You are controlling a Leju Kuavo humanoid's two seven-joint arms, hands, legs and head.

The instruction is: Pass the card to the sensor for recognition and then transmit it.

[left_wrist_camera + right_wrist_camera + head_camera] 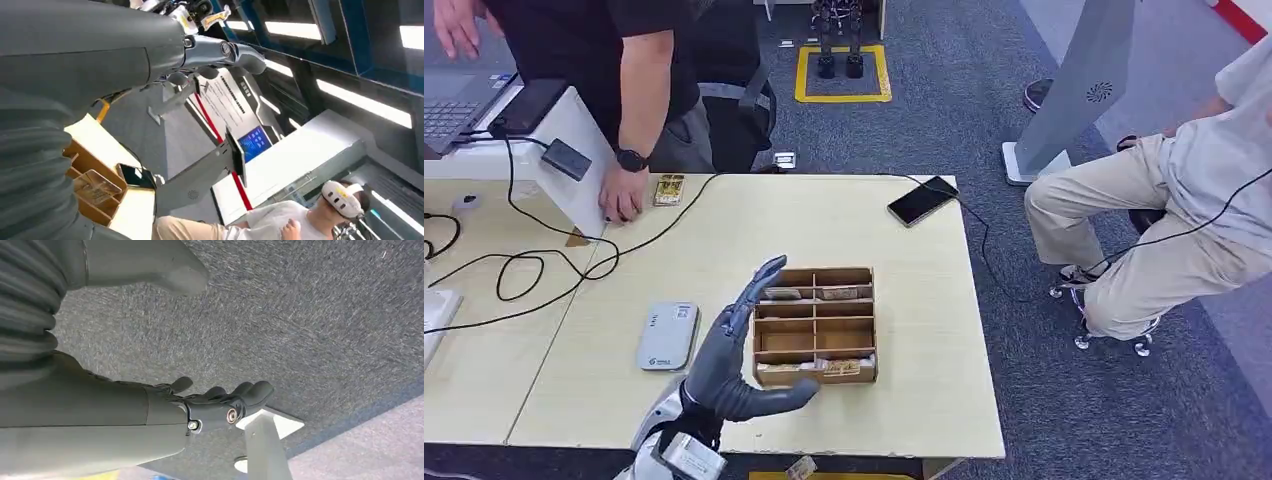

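Head view: the left hand (736,345) hovers over the left edge of a wooden compartment box (815,325) on the tabletop (724,230), its fingers (759,285) spread wide and holding nothing, thumb extended toward the box's near row. Cards (842,368) lie in the near and far compartments of the box; another card (668,189) lies at the far edge of the tabletop, just beside a standing person's hand (622,205). A grey card sensor (667,335) lies flat left of the box, apart from it. A phone (922,200) rests near the far right corner. A seated person (1164,210) is at right. Right wrist view: the right hand (220,402) hangs above carpeted floor (325,315), fingers loosely curled but apart, holding nothing.
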